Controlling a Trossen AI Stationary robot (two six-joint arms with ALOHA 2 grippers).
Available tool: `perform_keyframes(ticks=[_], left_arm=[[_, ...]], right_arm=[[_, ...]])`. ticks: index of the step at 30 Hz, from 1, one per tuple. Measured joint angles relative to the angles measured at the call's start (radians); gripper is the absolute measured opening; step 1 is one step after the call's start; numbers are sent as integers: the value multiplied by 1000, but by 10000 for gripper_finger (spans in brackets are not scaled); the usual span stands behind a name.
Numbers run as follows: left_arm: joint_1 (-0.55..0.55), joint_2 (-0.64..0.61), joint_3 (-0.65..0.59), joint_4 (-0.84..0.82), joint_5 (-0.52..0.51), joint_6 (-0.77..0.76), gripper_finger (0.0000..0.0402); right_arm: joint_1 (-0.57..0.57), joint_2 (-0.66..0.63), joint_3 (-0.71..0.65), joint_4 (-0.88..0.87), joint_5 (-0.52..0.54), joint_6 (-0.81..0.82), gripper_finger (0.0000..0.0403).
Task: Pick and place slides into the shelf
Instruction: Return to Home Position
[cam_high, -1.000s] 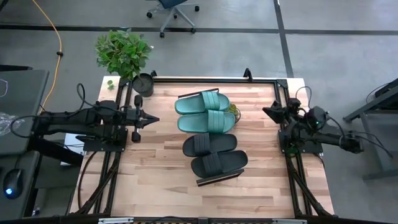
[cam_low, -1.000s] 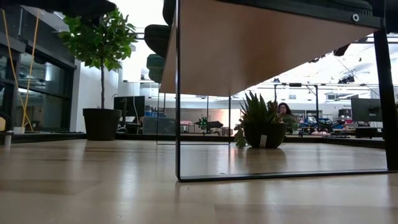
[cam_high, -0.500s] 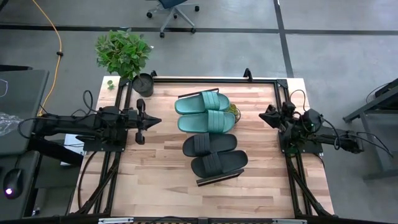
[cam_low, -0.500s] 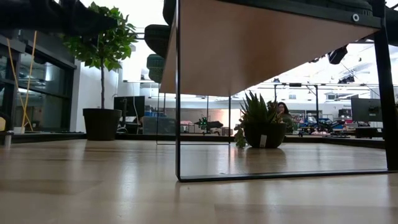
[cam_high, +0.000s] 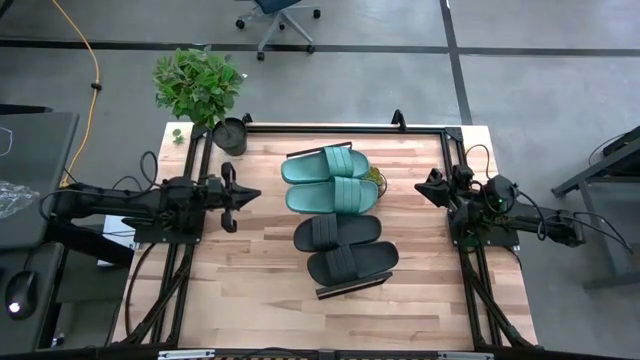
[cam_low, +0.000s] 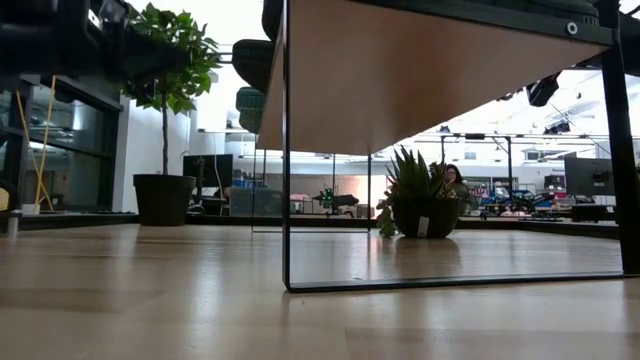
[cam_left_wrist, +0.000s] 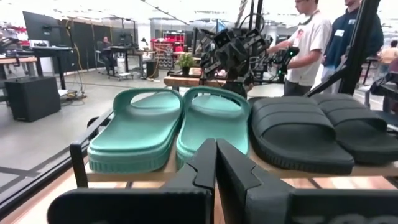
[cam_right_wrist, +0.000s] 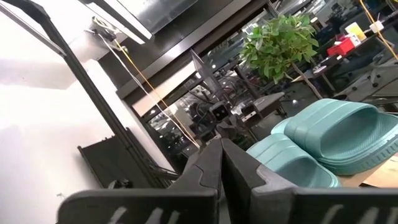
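Note:
Two teal slides (cam_high: 325, 180) and two black slides (cam_high: 343, 247) lie side by side, soles down, on the shelf (cam_high: 352, 287) in the middle of the table. The teal pair is at the shelf's far end and the black pair at its near end. In the left wrist view the teal slides (cam_left_wrist: 168, 127) and black slides (cam_left_wrist: 311, 130) sit in a row on the plank. My left gripper (cam_high: 256, 192) hangs shut at the table's left side, pointing level at the shelf. My right gripper (cam_high: 420, 187) hangs shut at the right side. Both are clear of the slides.
A potted plant (cam_high: 203, 88) stands at the table's far left corner. A small green plant (cam_high: 375, 181) sits just right of the teal slides. The table's dark frame rails (cam_high: 455, 150) run along its edges. People (cam_left_wrist: 311, 43) stand in the room beyond.
My left gripper has come down at the table's left side and rolled a little, staying shut and pointing at the shelf. My right gripper has sunk slightly. The slides and the shelf have kept still.

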Motion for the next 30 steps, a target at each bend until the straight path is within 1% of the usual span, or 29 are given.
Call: perform_keyframes(ticks=[11,15,22,30], left_arm=[[0,0,-96,111,-15,1,0],[0,0,-95,104,-5,11,0],[0,0,-95,54,72,23,0],[0,-1,-94,30,103,24,0]], right_arm=[[0,0,0,-4,11,7,0],[0,0,0,-3,16,6,0],[0,0,0,-3,27,-41,0],[0,0,0,5,-4,-37,0]])
